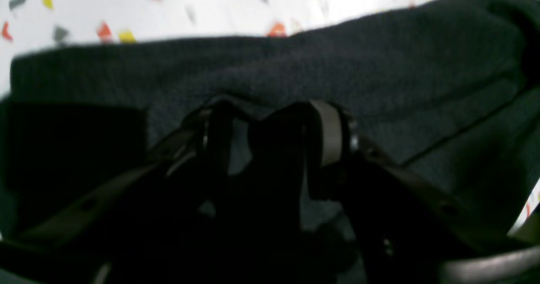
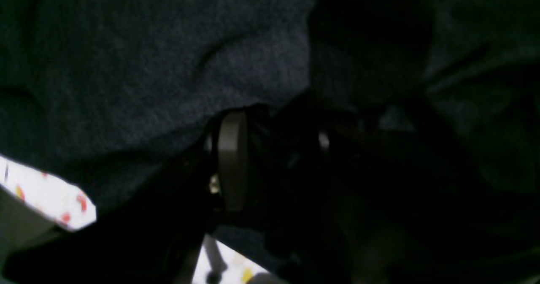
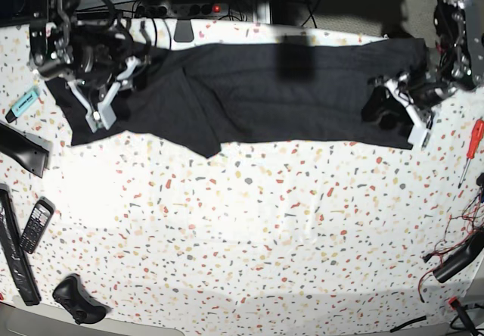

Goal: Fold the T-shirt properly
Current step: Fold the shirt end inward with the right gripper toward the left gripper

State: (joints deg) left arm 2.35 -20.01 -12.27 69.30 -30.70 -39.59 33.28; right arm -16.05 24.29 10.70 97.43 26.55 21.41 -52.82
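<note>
The black T-shirt [image 3: 265, 94] lies as a long band across the back of the speckled table, plain side up; no print shows. My left gripper [image 3: 378, 107] is at its right end. In the left wrist view the left gripper [image 1: 272, 140] is part open over the T-shirt [image 1: 337, 64]. My right gripper [image 3: 121, 86] is at the shirt's left end. In the right wrist view the right gripper [image 2: 278, 157] is also part open over dark cloth of the T-shirt [image 2: 126, 64]. Both views are dim and blurred.
A teal marker [image 3: 25, 101], a black bar [image 3: 23, 150], a phone [image 3: 35, 226], a remote [image 3: 15, 253] and a game controller [image 3: 76, 298] lie at the left. A red screwdriver [image 3: 473, 147] and cables [image 3: 461, 253] lie at the right. A power strip [image 3: 189, 7] sits behind.
</note>
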